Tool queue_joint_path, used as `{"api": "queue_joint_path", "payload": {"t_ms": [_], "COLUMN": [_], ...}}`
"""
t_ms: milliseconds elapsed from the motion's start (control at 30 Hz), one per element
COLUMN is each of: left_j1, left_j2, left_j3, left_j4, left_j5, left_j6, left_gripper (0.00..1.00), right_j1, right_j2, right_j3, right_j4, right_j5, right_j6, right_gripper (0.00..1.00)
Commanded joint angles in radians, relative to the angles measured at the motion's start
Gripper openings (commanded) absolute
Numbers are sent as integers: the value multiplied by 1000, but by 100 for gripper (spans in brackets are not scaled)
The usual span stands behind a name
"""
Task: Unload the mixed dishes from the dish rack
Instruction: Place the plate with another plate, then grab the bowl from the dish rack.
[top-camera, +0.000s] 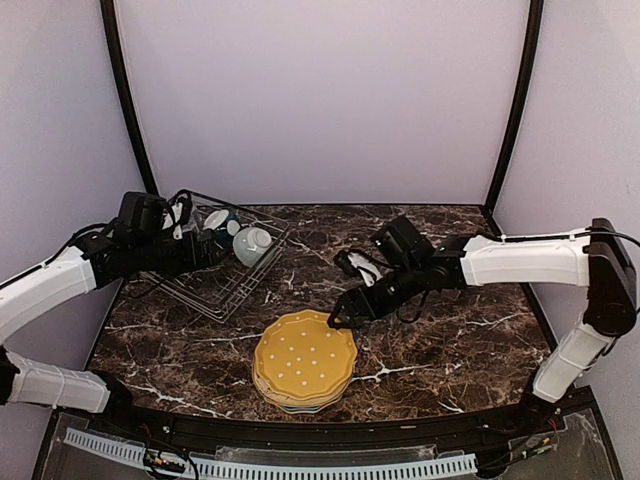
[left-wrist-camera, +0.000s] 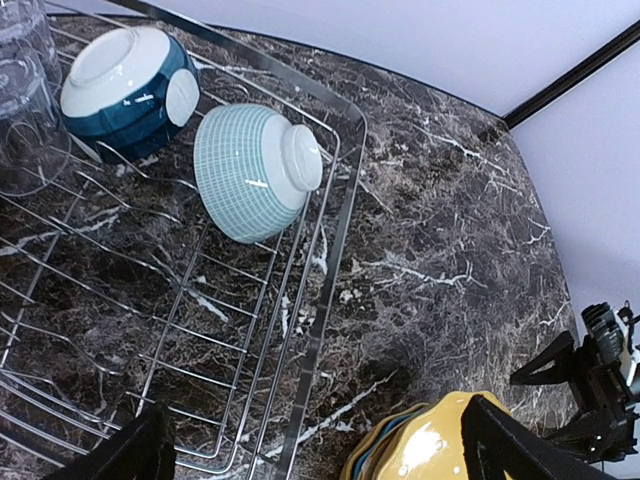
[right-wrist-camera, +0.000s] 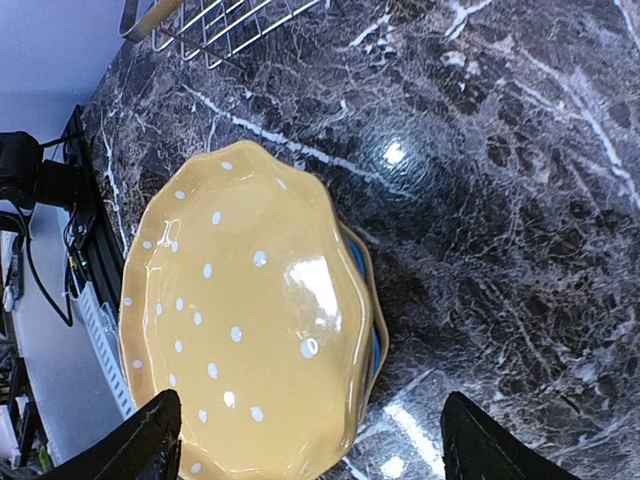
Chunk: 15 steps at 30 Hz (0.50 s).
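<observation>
Near dish rack (top-camera: 230, 287) — yellow plate (top-camera: 305, 358), stacked

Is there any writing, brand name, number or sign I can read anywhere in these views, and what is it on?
None can be read.
yellow plate: white dots only, a pattern, no lettering.
dark blue bowl and pale checked bowl in the dish rack: bases show no maker's mark.
white slotted strip at the near edge: any marking is too small to tell.
</observation>
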Motion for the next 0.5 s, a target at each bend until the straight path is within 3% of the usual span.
{"api": "queue_joint_path", "payload": {"t_ms": [0,200,467], "left_j1": [8,9,27], "left_j2": [102,264,432], "left_j3": [47,110,186], "left_j4": [27,99,154], "left_j5": [100,177,94], "left_j6": [-20,-43,-92], "left_gripper": [99,99,99], "right_j1": [3,-9,-17], "right_j2": [-67,-147,-236], "right_j3": [-21,-86,-158], "right_j4": [35,86,115], "right_j5": [111,173,225], "right_j6": [-5,12,35], "right_gripper": [89,93,99]}}
